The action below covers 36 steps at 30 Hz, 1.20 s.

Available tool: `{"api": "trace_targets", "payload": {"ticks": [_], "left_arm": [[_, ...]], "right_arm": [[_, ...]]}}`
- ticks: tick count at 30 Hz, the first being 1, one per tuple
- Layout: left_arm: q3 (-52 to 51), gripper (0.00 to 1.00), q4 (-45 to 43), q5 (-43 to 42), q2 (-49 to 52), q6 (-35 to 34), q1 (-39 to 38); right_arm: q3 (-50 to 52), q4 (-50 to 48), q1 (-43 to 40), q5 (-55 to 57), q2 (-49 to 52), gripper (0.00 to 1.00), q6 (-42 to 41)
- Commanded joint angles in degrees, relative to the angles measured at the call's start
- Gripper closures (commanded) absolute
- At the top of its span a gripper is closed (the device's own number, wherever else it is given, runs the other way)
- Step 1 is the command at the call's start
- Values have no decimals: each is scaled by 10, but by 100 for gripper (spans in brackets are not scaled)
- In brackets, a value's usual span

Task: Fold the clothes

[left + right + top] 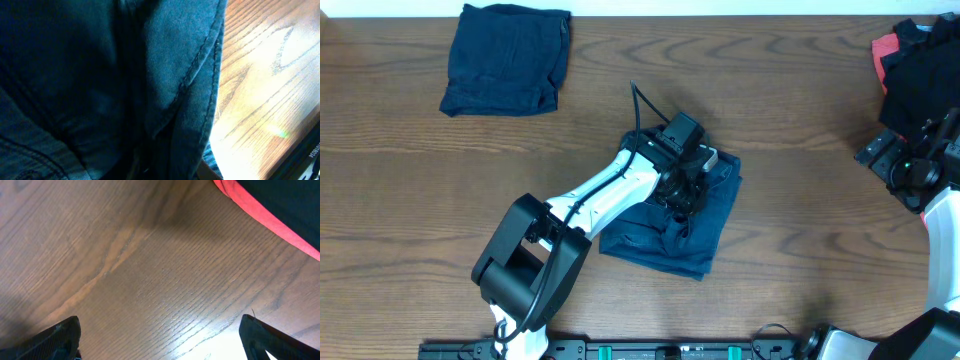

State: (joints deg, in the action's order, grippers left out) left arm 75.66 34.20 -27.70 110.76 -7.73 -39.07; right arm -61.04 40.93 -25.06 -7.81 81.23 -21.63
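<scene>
Dark navy shorts (705, 215) lie partly folded and wrinkled at the middle of the table. My left gripper (682, 192) is down on them, and its fingers are buried in the cloth. In the left wrist view the navy cloth (125, 75) with a stitched hem fills about the left two thirds of the frame and hides the fingers. A folded navy bundle (507, 60) lies at the far left. My right gripper (905, 160) is at the right edge, open and empty, well above bare wood (160, 335).
A pile of dark clothes with a red piece (920, 60) lies at the far right corner; its red edge shows in the right wrist view (260, 215). The wooden table (800, 100) lies between the shorts and the pile.
</scene>
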Motion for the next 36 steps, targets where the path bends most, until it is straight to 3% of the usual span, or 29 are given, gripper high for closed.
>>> {"api": "trace_targets", "payload": {"ticks": [1,11,18,24,25,28,31,36], "left_arm": [[-1,75,-1,-4,4,-1,0],[5,68,-18,-94,-24,1,1],[12,57,-9,-94,-88,-1,3],[12,57,33,-53,-124,-1,36],[12,59,49,-35,-124,-1,43],[12,86,115,15,-114,-1,63],[12,89,166,16,-97,2,74],[3,94,170,14,-62,1,70]], "right_arm": [[-7,0,-4,5,3,1,9],[-7,0,-4,5,3,1,9],[-7,0,-4,5,3,1,9],[-7,0,-4,5,3,1,9],[-7,0,-4,5,3,1,9],[-7,0,-4,5,3,1,9],[-7,0,-4,5,3,1,9],[-7,0,-4,5,3,1,9]]}}
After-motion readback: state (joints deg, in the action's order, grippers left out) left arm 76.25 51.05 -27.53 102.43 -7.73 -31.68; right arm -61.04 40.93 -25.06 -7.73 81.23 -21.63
